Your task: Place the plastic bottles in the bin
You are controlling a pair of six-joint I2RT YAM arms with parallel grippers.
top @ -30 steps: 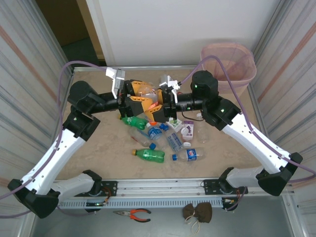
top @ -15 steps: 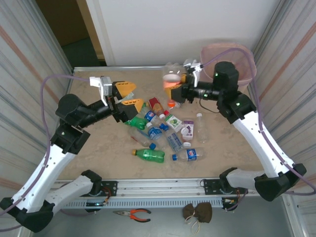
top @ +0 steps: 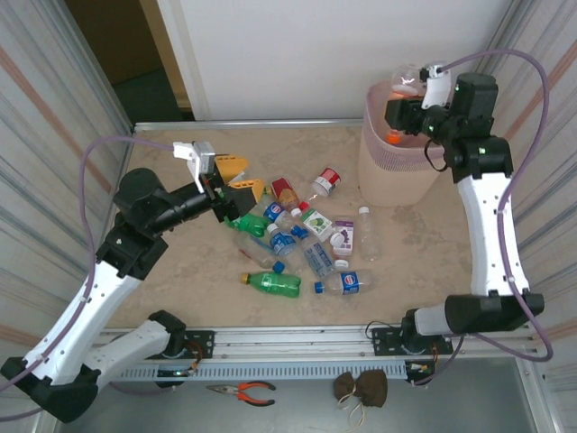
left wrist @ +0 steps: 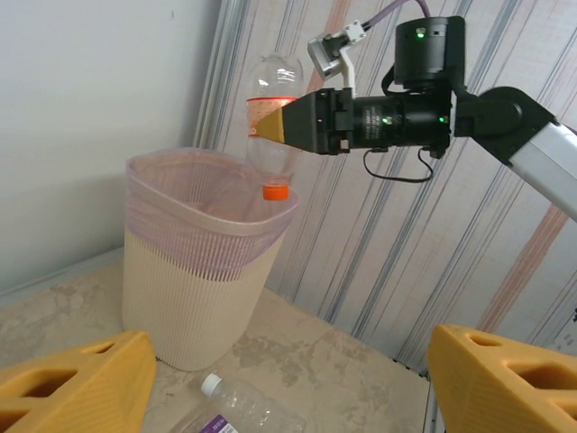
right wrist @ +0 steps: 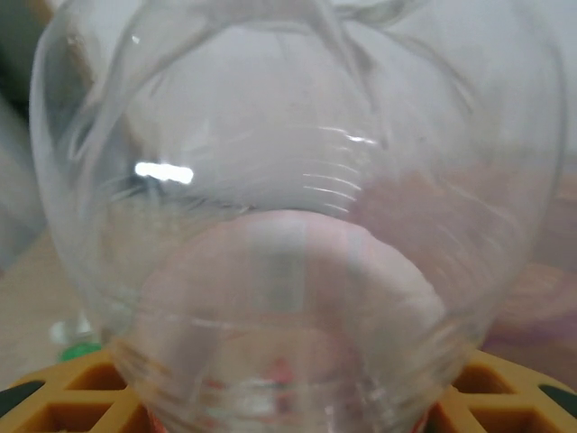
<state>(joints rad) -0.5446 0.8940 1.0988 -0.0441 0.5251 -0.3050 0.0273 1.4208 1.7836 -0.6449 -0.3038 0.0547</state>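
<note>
My right gripper [top: 403, 101] is shut on a clear plastic bottle [left wrist: 273, 117] with an orange cap. It holds the bottle cap-down over the mouth of the bin [top: 410, 158], a pale pink mesh rim on a beige body [left wrist: 194, 271]. In the right wrist view that bottle [right wrist: 288, 207] sits between the orange fingers [right wrist: 54, 397]. Several plastic bottles lie in a pile mid-table, among them a green one [top: 270, 283] and a blue-labelled one [top: 347, 282]. My left gripper [top: 239, 188] stands open and holds nothing just left of the pile, its yellow fingers [left wrist: 72, 388] wide apart.
A clear white-capped bottle [top: 365, 221] lies near the bin's foot, also in the left wrist view [left wrist: 243, 410]. A red-capped bottle [top: 326, 179] lies left of the bin. Corrugated walls close in both sides. Pliers [top: 242, 391] and a brown pouch [top: 361, 388] lie below the rail.
The right arm has swung from the table's middle up and right to above the bin, carrying the bottle. The left gripper let go of it, opened and drew back left.
</note>
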